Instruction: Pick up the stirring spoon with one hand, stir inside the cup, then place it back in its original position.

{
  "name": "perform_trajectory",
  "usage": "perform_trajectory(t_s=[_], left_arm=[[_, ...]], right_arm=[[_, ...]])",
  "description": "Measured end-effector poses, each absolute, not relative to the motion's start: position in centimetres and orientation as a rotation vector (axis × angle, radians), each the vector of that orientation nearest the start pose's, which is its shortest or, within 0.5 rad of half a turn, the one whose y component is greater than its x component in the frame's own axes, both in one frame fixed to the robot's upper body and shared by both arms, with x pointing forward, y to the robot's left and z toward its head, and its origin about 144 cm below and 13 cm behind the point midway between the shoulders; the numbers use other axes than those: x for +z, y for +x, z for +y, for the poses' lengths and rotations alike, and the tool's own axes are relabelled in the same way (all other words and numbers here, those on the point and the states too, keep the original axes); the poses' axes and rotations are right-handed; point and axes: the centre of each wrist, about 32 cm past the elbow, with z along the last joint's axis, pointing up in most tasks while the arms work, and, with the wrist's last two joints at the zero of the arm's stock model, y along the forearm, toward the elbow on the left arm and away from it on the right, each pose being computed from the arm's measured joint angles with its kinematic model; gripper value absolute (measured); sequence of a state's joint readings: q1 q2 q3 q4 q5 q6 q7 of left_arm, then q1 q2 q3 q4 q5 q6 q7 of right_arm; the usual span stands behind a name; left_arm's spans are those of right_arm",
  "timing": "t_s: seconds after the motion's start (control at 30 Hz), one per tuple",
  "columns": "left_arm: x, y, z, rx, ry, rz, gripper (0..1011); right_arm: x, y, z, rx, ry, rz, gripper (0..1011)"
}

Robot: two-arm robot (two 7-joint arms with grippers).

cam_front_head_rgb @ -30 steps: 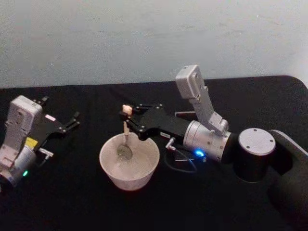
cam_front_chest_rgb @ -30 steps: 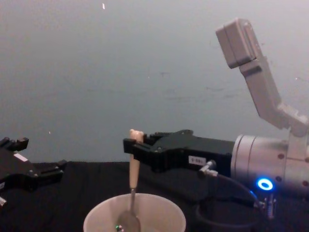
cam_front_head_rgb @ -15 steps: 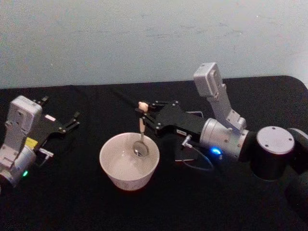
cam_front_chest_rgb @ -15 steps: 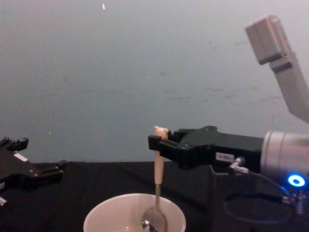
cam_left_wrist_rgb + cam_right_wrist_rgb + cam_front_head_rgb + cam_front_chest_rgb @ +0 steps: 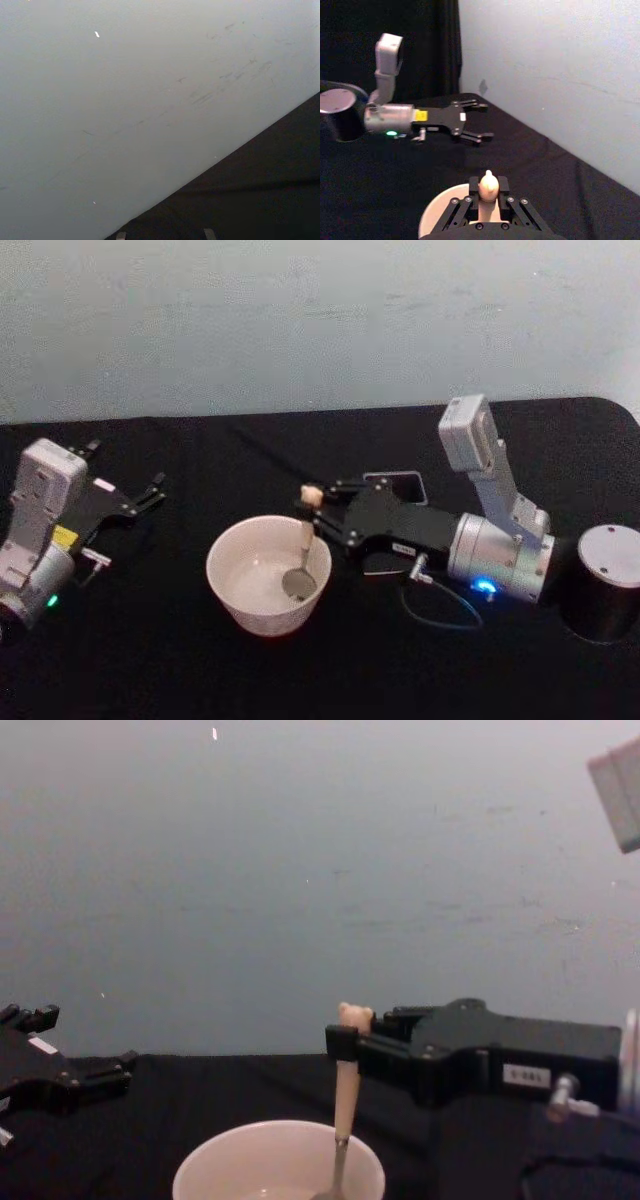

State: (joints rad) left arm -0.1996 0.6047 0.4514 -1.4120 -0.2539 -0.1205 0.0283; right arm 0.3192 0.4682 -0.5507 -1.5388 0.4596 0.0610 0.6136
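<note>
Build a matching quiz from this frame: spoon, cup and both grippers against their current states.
1. stirring spoon
2. cup
3. left gripper
4. right gripper

A. open, holding nothing
B. shut on the cream handle's top
C. upright, metal end down inside the rim
D. standing on the black table

Pairs: 1-C, 2-D, 3-A, 4-B

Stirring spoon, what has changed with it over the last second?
The right tool, still shut on the stirring spoon, swept it across the cup from the robot's left side to its right, bowl kept inside. The cup stayed put; the left tool stayed parked, open.
</note>
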Motion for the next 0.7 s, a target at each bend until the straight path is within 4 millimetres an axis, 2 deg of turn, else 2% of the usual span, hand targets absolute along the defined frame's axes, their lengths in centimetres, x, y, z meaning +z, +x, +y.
perform_trajectory(t_s=[0.33,0.7], left_arm=[[114.0,48.9,31.0,1.248,0.304,-0.285,1001],[114.0,48.9,31.0,1.248,0.304,-0.285,1001]], right_arm=[[119.2,49.7,-20.9,-0.427,-0.1,-0.019,214],[118.8,50.4,-18.3,-0.384,-0.096,-0.003,214]])
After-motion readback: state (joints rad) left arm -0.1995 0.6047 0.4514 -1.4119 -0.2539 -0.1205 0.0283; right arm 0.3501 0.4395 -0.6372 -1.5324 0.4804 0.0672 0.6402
